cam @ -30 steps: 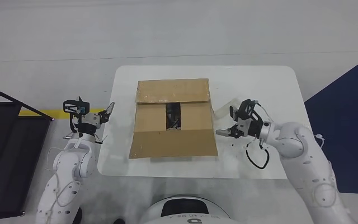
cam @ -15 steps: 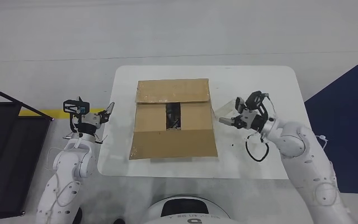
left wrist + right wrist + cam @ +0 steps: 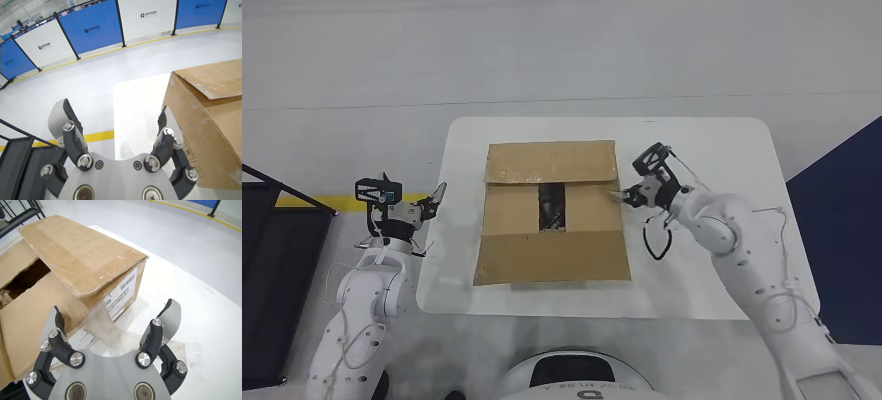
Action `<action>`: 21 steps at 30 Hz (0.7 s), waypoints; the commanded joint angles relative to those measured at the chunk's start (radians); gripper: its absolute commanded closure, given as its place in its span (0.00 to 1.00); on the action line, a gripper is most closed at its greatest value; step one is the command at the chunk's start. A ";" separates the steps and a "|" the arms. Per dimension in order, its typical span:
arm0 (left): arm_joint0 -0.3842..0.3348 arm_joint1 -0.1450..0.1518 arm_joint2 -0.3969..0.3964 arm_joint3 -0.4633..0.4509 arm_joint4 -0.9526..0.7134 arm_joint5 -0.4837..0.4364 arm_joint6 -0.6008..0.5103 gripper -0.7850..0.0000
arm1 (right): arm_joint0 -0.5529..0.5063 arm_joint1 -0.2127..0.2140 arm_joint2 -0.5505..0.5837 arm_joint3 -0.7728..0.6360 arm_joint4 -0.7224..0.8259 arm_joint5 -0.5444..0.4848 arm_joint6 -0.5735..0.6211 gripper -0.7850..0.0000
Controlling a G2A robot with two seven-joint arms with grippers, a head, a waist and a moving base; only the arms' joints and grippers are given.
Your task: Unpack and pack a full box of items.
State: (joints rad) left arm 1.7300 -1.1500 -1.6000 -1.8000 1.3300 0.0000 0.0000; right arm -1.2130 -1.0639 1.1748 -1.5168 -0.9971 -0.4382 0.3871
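A brown cardboard box [image 3: 552, 240] stands in the middle of the white table [image 3: 702, 285]. Its top flaps are nearly closed, leaving a narrow gap [image 3: 552, 207] with dark items inside. My right gripper [image 3: 624, 195] is open at the box's right edge, by the upper corner. In the right wrist view this gripper [image 3: 113, 313] hangs over the box's labelled side wall [image 3: 122, 294], with a loose strip of clear tape [image 3: 105, 323] between its fingers. My left gripper [image 3: 432, 205] is open and holds nothing, just off the table's left edge. In the left wrist view it [image 3: 115, 111] faces the floor and barriers, with the box [image 3: 208, 113] off to the right.
A black metal rack [image 3: 272, 260] stands on the floor to the left of the table. A dark blue panel [image 3: 847, 180] is at the right. Bare table surface [image 3: 712, 150] lies to the right of the box. Blue and white barriers [image 3: 94, 32] line the room.
The right gripper has moved from just right of the box up and left to the box's right edge. The left arm and the box have not moved.
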 commanded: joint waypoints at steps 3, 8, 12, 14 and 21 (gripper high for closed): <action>0.000 0.000 0.000 0.000 0.000 0.000 0.000 0.00 | 0.026 -0.010 -0.030 0.009 -0.033 0.063 -0.011 0.00; 0.000 0.000 0.000 0.000 0.000 0.000 0.000 0.00 | 0.055 -0.026 -0.050 -0.014 -0.079 0.220 -0.042 0.00; 0.000 0.000 0.000 0.000 0.000 0.000 0.000 0.00 | 0.107 -0.045 -0.066 -0.023 -0.079 0.363 -0.039 0.00; 0.000 0.000 0.000 0.000 0.000 0.000 0.000 0.00 | 0.148 -0.056 -0.080 -0.014 -0.065 0.419 -0.028 0.00; 0.000 0.000 0.000 0.000 0.000 0.000 0.000 0.00 | 0.413 -0.129 -0.248 0.235 0.009 0.498 0.227 0.00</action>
State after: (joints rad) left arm 1.7300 -1.1500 -1.6000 -1.8000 1.3300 0.0000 0.0000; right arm -0.8660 -1.1792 0.9687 -1.3634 -1.0003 0.0688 0.5062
